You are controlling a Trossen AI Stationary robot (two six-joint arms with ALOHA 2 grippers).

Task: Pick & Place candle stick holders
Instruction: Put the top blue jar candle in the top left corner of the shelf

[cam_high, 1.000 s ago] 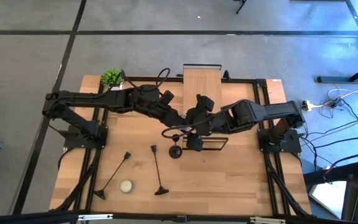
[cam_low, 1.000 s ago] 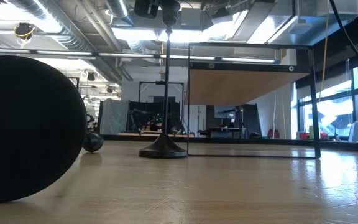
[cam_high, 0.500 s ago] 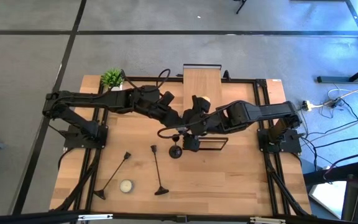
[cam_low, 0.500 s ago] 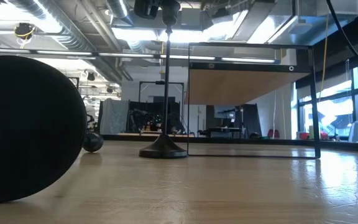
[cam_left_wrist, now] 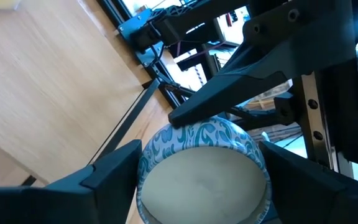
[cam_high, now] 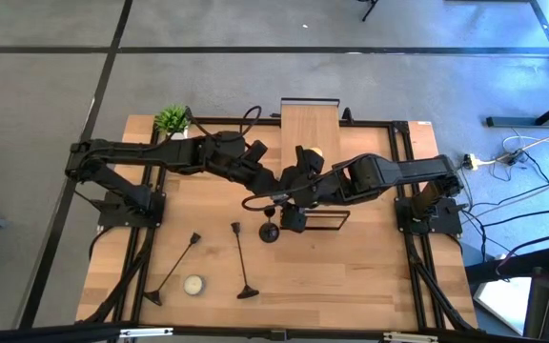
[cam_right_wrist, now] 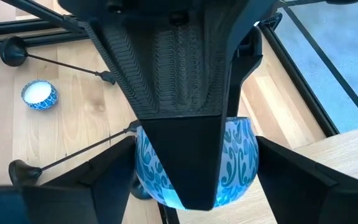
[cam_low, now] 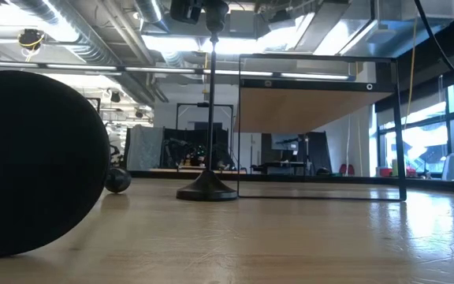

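A blue-patterned candle [cam_left_wrist: 204,168] is being clamped between the fingers [cam_left_wrist: 114,171] of the left gripper [cam_left_wrist: 201,180], which are pressing on its two sides. The same candle is being flanked by the right gripper [cam_right_wrist: 194,186]; whether that gripper is gripping it cannot be told. In the right wrist view, part of the candle is being hidden by a finger of the left gripper crossing in front of it.

In the high view, both grippers are being held together over the middle of the table [cam_high: 370,267], the left gripper coming in from the left and the right gripper from the right. Just below them, one holder [cam_low: 212,110] is standing upright on its round base, its top being lost among the grippers in the high view. It is standing just beside a wire frame [cam_low: 400,126] carrying a wooden shelf [cam_high: 310,124].

Two long holders are lying flat on the near part of the table, well apart from the grippers: one [cam_high: 174,267] lying slanted at the left, the other [cam_high: 242,259] lying nearly straight beside it. A second candle [cam_high: 193,284] is sitting between their bases. A small plant [cam_high: 172,119] is standing at the far left corner.
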